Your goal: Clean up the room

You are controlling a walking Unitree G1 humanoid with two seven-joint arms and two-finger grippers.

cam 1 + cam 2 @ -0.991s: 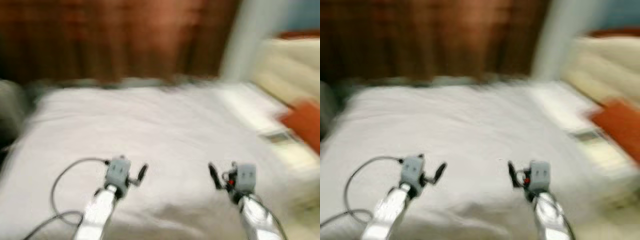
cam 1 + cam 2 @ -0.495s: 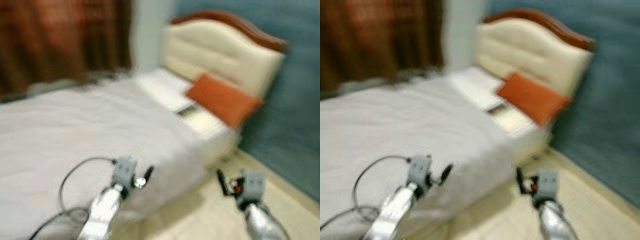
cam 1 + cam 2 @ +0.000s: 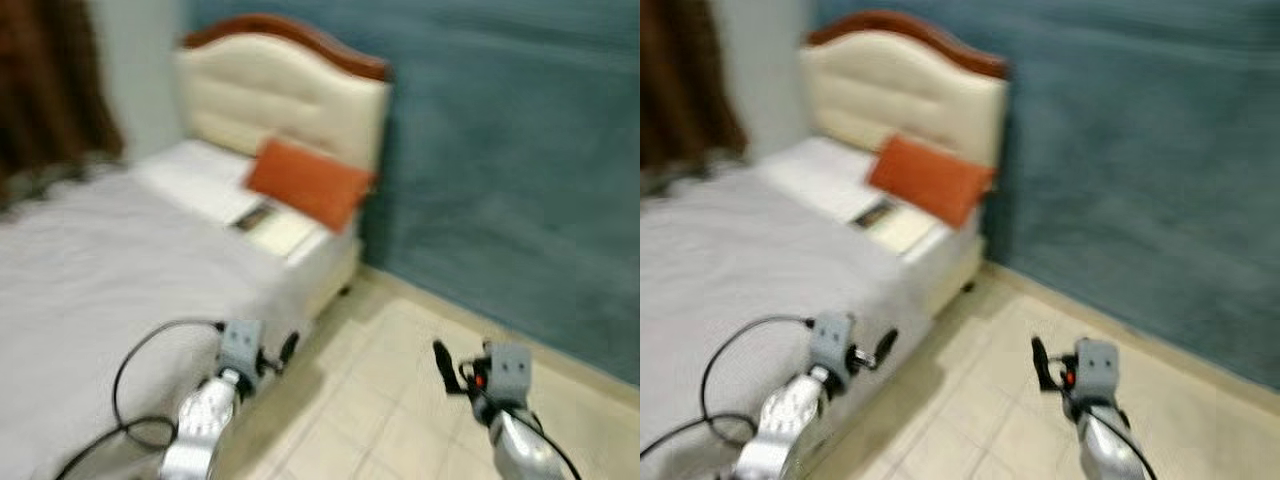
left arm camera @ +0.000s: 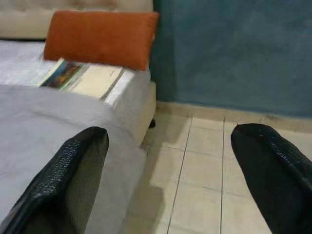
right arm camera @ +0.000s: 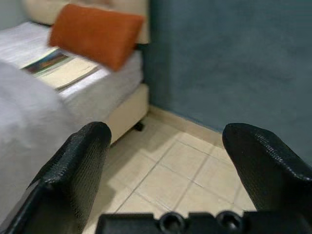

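Left eye view, a bit blurred: a bed with a pale grey cover (image 3: 90, 260) is seen on the left, with a cream padded headboard with a brown wooden rim (image 3: 280, 95) at its far end. An orange oblong pillow (image 3: 308, 183) is leaned against the headboard. Just in front of the pillow, an open book with pale pages (image 3: 268, 227) is laid flat on the bed. A blue-green wall (image 3: 510, 150) is seen on the right, and a floor of pale beige tiles (image 3: 390, 400) lies below it.

The left gripper (image 3: 283, 352) is held over the near edge of the bed, with its black fingers (image 4: 73, 180) spread wide apart and nothing between them. The right gripper (image 3: 447, 366) is held over the tiled floor, its fingers (image 5: 73, 175) also spread apart and nothing held.
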